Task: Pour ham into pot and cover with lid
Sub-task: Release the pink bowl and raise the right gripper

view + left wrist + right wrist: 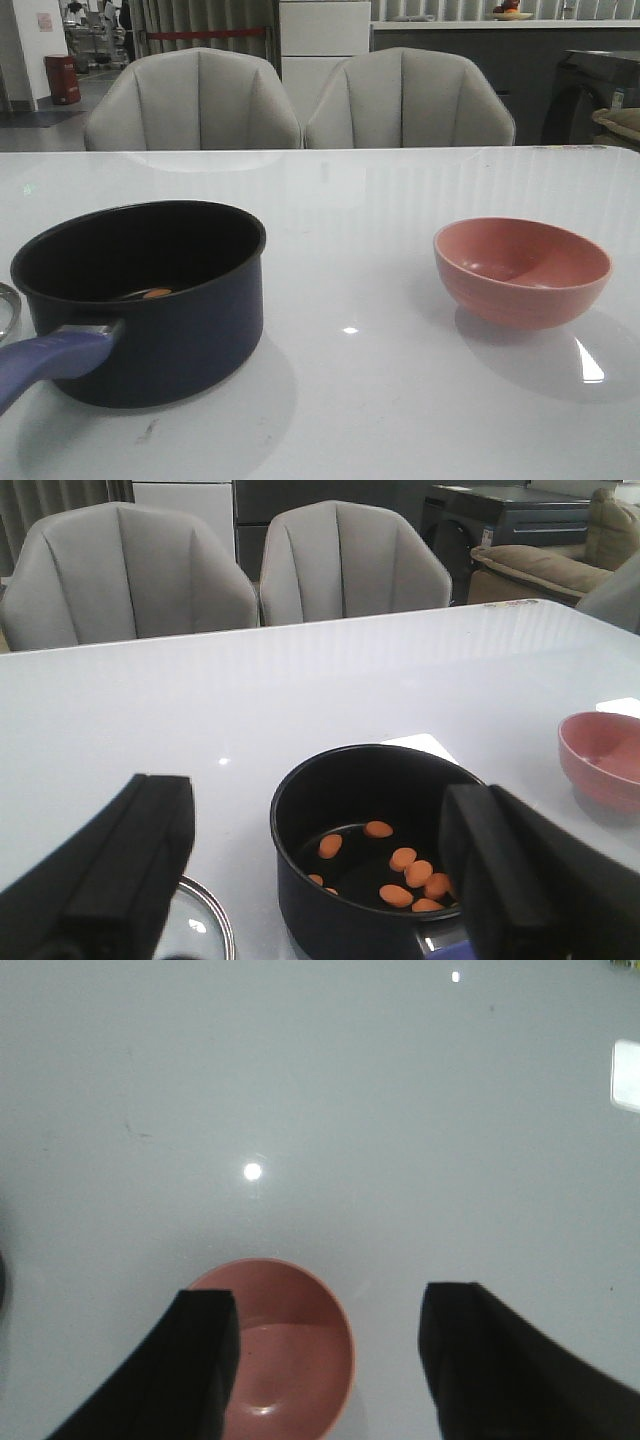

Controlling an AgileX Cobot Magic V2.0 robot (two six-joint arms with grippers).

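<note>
We see only our matte black, blocky left gripper fingers (pixel 120 880) and equally plain black, wedge-shaped right gripper fingers (pixel 500 1360).

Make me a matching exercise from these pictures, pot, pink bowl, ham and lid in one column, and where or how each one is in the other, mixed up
Things:
1. pot
2. pink bowl
3. ham
4. lid

Places or states:
A. lying inside the dark pan
B. flat on the table beside the pot, only its rim edge in view
C. empty, on the right side of the table
D. on the left side of the table, uncovered

Pairs: 1-D, 2-C, 3-A, 4-B
</note>
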